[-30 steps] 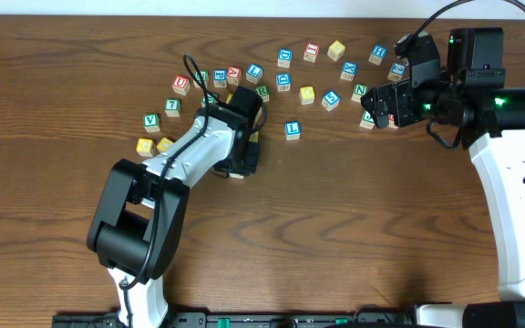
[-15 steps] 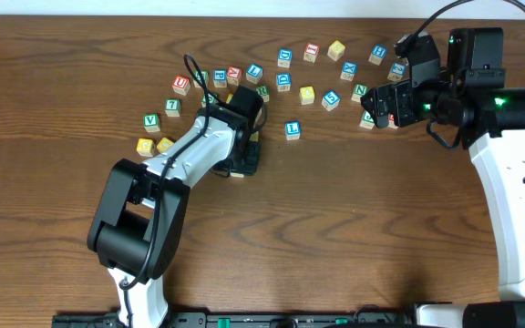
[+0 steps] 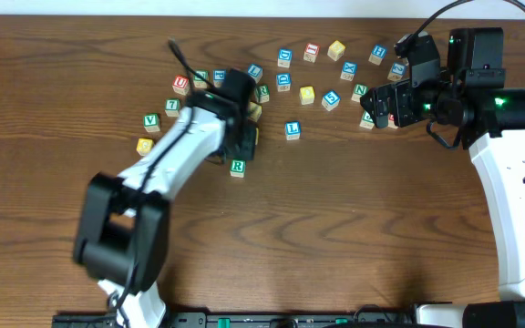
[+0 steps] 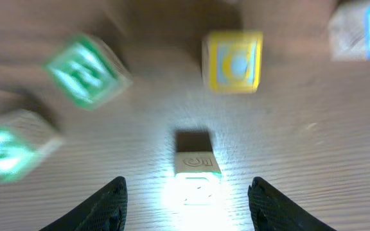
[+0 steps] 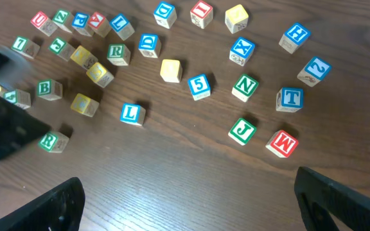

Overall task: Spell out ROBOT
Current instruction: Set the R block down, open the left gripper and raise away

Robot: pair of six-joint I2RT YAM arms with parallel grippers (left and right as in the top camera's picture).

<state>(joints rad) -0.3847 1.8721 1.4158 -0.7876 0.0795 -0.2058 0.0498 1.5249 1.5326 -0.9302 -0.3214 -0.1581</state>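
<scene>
Several lettered wooden blocks lie scattered across the far half of the brown table [image 3: 354, 228]. A green R block [image 3: 237, 167] lies alone nearer the front, also in the right wrist view [image 5: 54, 141]. My left gripper [image 3: 241, 149] is open and just above and behind it. In the left wrist view this block [image 4: 198, 168] lies on the wood between the open jaws [image 4: 188, 205], under glare. My right gripper [image 5: 188, 212] is open and empty, hovering at the right [image 3: 383, 105]. A green B [image 5: 46, 88], a blue T [image 5: 290, 98] and a second green R [image 5: 117, 53] show.
Other blocks include a blue L [image 5: 131, 113], blue 5 [image 5: 199, 85], green N [image 5: 245, 85], green J [image 5: 242, 130] and red M [image 5: 282, 142]. A yellow block [image 4: 232, 61] and a green one [image 4: 85, 62] lie just beyond the left jaws.
My left arm has drawn back toward the far side and lifted, leaving the green R block on the table where the gripper was. The right arm has not moved.
</scene>
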